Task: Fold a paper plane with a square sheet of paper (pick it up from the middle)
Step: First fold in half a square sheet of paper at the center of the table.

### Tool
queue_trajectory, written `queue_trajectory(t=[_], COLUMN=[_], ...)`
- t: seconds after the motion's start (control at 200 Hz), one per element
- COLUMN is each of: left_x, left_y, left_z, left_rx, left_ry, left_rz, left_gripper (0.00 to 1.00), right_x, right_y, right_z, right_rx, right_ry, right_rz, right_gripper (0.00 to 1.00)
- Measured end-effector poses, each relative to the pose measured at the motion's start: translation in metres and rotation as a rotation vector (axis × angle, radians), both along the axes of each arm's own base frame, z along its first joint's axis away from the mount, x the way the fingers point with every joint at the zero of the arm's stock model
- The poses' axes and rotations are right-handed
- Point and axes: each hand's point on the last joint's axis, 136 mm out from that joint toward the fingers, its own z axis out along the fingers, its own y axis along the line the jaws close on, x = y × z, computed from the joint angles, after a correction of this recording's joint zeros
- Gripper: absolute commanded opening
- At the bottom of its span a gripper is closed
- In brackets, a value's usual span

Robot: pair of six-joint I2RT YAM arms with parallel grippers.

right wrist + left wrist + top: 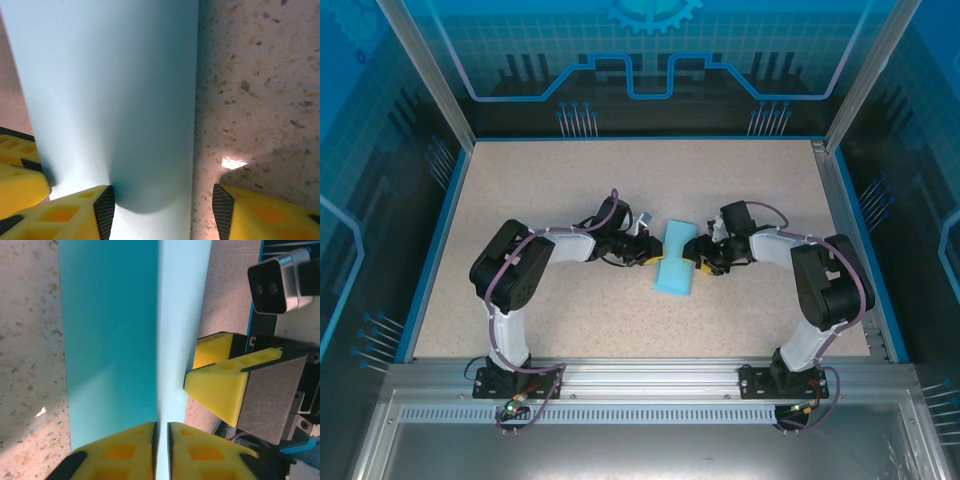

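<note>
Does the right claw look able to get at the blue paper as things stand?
Probably yes: the right claw stands open astride the square sheet of paper's long edge, with nothing between.

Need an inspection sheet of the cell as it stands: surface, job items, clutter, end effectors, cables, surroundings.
Surface: speckled beige tabletop, blue-edged.
Job's things: light-blue square sheet of paper, folded into a narrow rectangle at table centre; no plane shape yet.
Clutter: nothing seen.
End effectors: left end effector fingers nearly together at the paper's fold line, grip unclear; right end effector open, straddling the paper's opposite edge.
Cables: purple cables run along both arms, off the paper.
Surroundings: blue-lit printed panels, aluminium frame rail.
</note>
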Motion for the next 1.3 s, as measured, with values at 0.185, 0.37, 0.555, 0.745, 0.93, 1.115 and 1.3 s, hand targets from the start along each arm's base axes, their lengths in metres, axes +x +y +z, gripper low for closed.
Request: queue_trajectory(t=[0.185, 0.37, 0.555, 0.745, 0.93, 1.115, 1.3], left_x=[0.003, 0.012, 0.019, 0.015, 0.015, 0.014, 0.011], left_y=[0.009, 0.027, 0.043, 0.051, 0.054, 0.062, 0.072], left_z=[-0.004, 0.018, 0.035, 0.025, 0.022, 0.02, 0.019], left_rx=[0.065, 0.152, 0.214, 0.266, 0.283, 0.312, 0.345], left_ry=[-0.007, -0.079, -0.14, -0.131, -0.133, -0.14, -0.148], left_rz=[0.041, 0.135, 0.21, 0.221, 0.23, 0.254, 0.285], left_gripper=[0.57, 0.59, 0.6, 0.6, 0.59, 0.6, 0.6], right_x=[0.003, 0.003, 0.003, 0.004, 0.004, 0.004, 0.004], right_y=[-0.001, 0.002, 0.004, 0.004, 0.004, 0.004, 0.004], right_z=[-0.002, -0.004, -0.006, -0.007, -0.007, -0.008, -0.009], right_rx=[-0.067, -0.175, -0.24, -0.272, -0.28, -0.296, -0.31], right_ry=[0.01, 0.029, 0.046, 0.078, 0.097, 0.109, 0.132], right_rz=[0.02, 0.056, 0.077, 0.082, 0.084, 0.089, 0.091], right_gripper=[0.61, 0.63, 0.64, 0.66, 0.67, 0.69, 0.69])
